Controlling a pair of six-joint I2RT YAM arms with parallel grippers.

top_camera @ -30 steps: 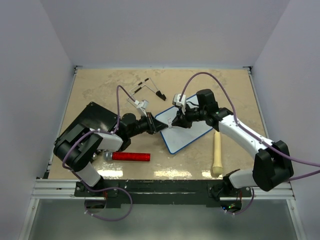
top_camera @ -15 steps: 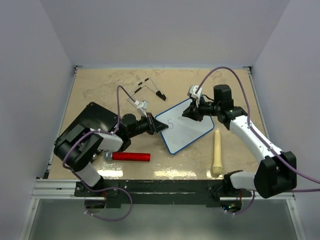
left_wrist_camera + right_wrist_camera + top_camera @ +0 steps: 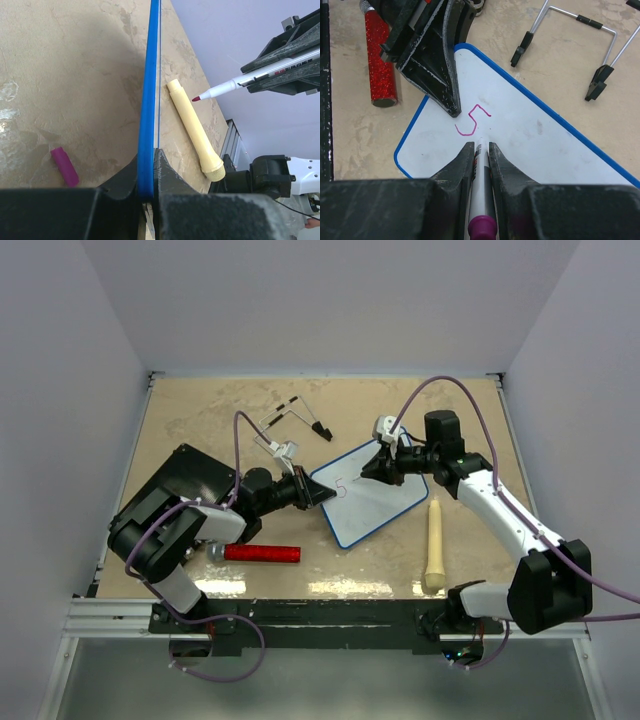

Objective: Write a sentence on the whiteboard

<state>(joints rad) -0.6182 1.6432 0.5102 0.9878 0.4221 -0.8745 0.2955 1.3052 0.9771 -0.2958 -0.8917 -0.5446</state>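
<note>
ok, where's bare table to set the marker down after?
Free: the far-right corner beyond the right gripper; the far-left corner between wire stand and black slab; the near strip between red cylinder and cream handle. Crowded: mid-table, where the left gripper clamps the whiteboard and the marker hovers.

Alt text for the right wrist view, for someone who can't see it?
The right gripper holds a marker pointed at the whiteboard, beside one pink numeral 5, the only writing there. The left gripper clamps the board's edge; a red glittery cylinder and a wire stand lie nearby.
</note>
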